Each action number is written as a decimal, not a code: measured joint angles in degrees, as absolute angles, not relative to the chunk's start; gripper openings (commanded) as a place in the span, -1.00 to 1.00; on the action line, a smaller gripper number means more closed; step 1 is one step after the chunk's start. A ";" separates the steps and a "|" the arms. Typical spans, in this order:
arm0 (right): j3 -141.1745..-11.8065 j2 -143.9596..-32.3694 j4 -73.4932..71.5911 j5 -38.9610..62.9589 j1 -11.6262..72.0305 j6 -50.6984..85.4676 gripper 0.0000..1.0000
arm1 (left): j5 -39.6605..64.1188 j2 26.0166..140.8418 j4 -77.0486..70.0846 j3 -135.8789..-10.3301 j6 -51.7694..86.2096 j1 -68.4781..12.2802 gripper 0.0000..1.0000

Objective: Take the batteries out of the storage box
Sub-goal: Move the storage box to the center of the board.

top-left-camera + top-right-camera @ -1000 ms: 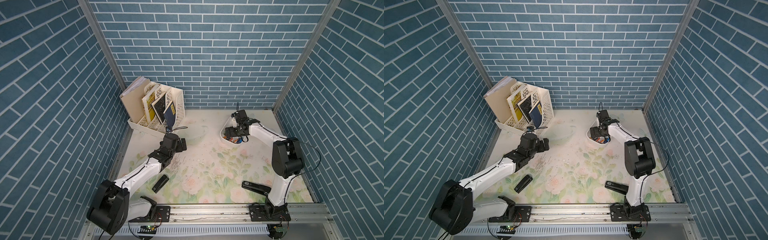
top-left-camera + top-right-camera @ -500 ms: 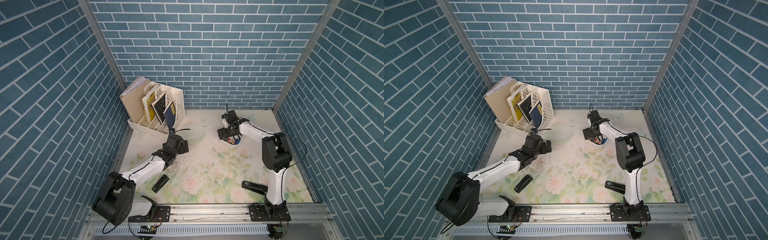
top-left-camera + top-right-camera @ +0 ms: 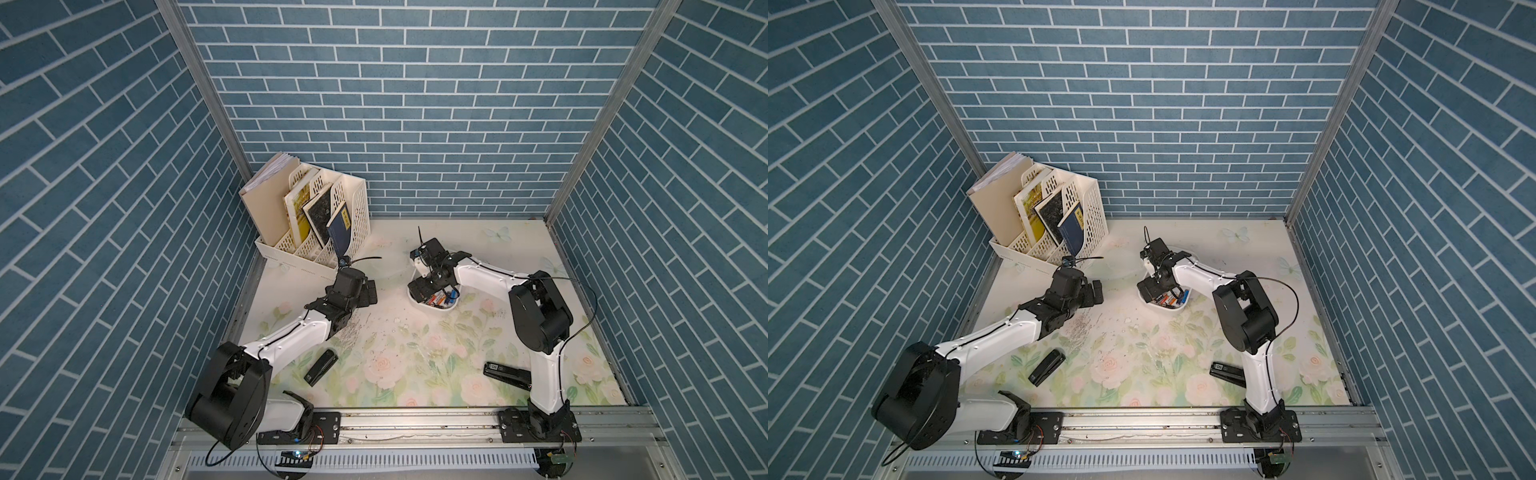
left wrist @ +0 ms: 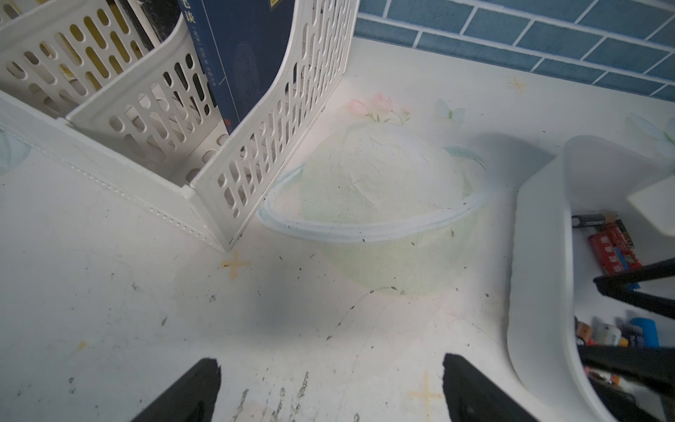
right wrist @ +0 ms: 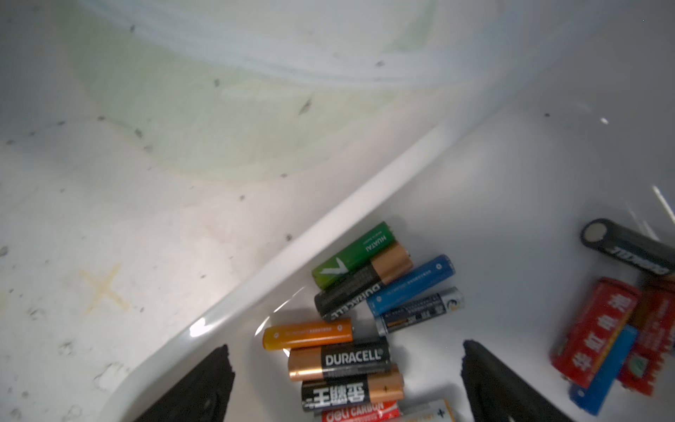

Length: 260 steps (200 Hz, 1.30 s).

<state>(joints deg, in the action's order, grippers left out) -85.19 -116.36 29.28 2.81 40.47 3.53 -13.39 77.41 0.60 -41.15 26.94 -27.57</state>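
The storage box [image 3: 433, 308] is a shallow white tray at mid-table; its wall [image 4: 537, 255] and rim [image 5: 328, 226] show in the wrist views. Several batteries [image 3: 441, 299] [image 3: 1169, 298] lie loose in it, black-and-copper, orange, green, blue and red ones [image 5: 369, 270]. My right gripper [image 3: 419, 289] [image 3: 1149, 289] hangs open low over the box's left end, its jaws astride the black-and-copper batteries [image 5: 345, 356] and holding nothing. My left gripper [image 3: 368, 293] [image 3: 1094, 293] is open over bare mat [image 4: 330, 365], left of the box.
A cream perforated file rack [image 3: 316, 245] with books stands at the back left, close to the left gripper. One black stapler [image 3: 320, 366] lies front left, another [image 3: 507, 372] front right beside the right arm. Dark scuffs and specks mark the mat near the left forearm.
My right gripper has swung left and toward the front, and the box now lies farther left with it. My left gripper has hardly shifted. Both stay open.
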 measured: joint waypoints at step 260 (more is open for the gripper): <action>-71.79 -104.77 32.23 2.92 46.24 4.69 1.00 | -13.74 79.20 4.19 -44.16 28.95 -27.79 0.99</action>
